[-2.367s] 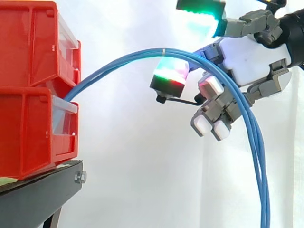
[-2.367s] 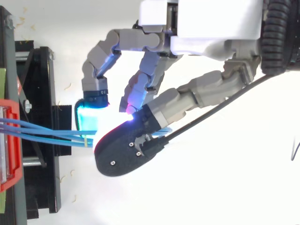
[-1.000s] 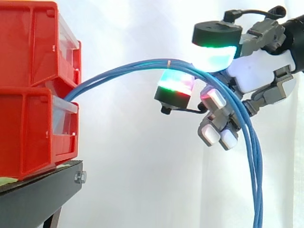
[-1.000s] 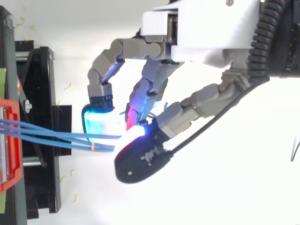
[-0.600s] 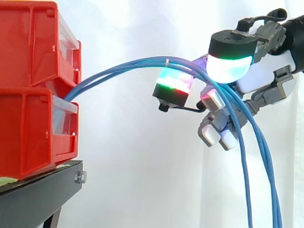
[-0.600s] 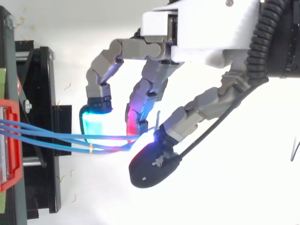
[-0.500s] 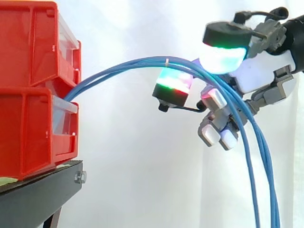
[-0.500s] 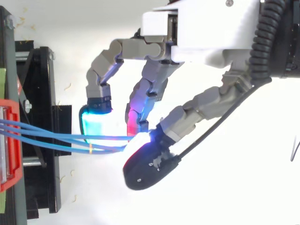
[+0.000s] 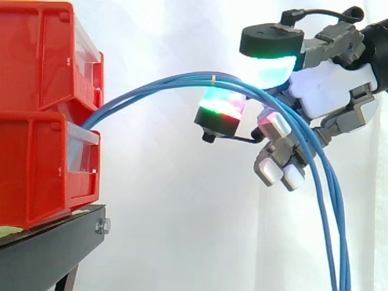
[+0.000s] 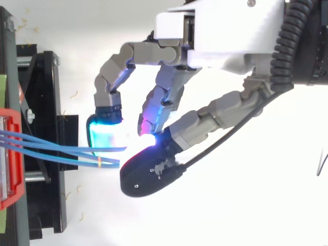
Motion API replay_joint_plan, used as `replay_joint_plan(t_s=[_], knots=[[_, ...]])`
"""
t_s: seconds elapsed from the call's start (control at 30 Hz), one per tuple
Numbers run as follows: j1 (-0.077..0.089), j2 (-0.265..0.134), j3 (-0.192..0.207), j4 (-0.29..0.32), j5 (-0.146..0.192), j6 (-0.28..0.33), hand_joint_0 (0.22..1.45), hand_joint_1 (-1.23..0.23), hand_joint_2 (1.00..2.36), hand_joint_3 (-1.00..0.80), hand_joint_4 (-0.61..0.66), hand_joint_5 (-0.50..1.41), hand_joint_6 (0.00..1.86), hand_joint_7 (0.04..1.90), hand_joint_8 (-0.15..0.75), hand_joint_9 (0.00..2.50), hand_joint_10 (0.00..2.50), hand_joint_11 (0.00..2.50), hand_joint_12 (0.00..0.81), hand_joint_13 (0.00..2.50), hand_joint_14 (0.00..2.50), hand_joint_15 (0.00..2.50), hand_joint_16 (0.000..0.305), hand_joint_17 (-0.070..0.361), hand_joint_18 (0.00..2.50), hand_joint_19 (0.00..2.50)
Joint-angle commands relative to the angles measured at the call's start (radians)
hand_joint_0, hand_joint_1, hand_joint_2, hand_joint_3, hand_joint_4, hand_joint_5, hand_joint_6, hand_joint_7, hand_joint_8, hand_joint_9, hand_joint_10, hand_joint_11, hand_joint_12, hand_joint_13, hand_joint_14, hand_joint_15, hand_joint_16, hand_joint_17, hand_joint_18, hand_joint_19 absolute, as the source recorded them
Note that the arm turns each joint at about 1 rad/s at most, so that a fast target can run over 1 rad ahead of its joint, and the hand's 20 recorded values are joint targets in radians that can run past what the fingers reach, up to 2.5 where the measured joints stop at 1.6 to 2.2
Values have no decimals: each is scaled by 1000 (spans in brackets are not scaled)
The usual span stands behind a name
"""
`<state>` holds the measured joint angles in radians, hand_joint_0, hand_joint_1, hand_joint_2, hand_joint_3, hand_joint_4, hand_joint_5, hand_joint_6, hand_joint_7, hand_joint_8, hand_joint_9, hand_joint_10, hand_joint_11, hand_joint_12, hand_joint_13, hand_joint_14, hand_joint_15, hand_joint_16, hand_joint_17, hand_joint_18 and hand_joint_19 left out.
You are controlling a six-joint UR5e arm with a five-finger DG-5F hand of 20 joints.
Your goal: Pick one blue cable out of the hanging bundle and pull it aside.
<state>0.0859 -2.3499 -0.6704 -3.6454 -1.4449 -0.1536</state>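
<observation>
Thin, smooth, round blue cables [image 9: 182, 77] arc out from between the glossy red plastic bins [image 9: 42, 121] at the left of the side view. They pass through the boxy white-and-grey hand [image 9: 321, 85] at upper right and hang to the lower right edge. The hand sits around the bundle and hides part of it, so I cannot tell whether it grips any cable. A black stand [image 9: 48, 248] bears the bins before a soft white curtain [image 9: 170, 212].

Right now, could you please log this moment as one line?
hand at thin blue cables; cables arch from red plastic bins; none pulled aside
</observation>
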Motion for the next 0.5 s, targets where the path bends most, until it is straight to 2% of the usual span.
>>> replay_joint_plan(t_s=[0.0,0.13,0.23,0.33,0.37,0.47], knots=[[0,0,0,1,1,0,564,-740,1002,-180,-102,-21,850,822,239,1266,15,361,408,840,17,459,63,141,773,605],[0,0,0,-1,1,0,518,-641,1160,-174,-100,-16,820,837,243,1263,12,300,428,823,16,447,67,150,763,614],[0,0,-2,-1,0,0,493,-659,1280,-181,-85,-12,796,878,258,1249,13,310,437,826,16,445,68,153,766,603],[0,0,-2,-1,1,2,499,-776,1229,-139,-55,-25,806,900,271,1231,14,364,440,827,16,460,68,153,780,587],[0,0,-2,-1,1,2,526,-815,1132,-100,-50,-31,816,888,273,1207,15,379,436,817,17,459,67,150,772,593],[0,0,-2,-1,0,0,579,-913,1025,-39,-35,-47,860,819,269,1146,17,430,423,785,18,475,64,143,748,594]])
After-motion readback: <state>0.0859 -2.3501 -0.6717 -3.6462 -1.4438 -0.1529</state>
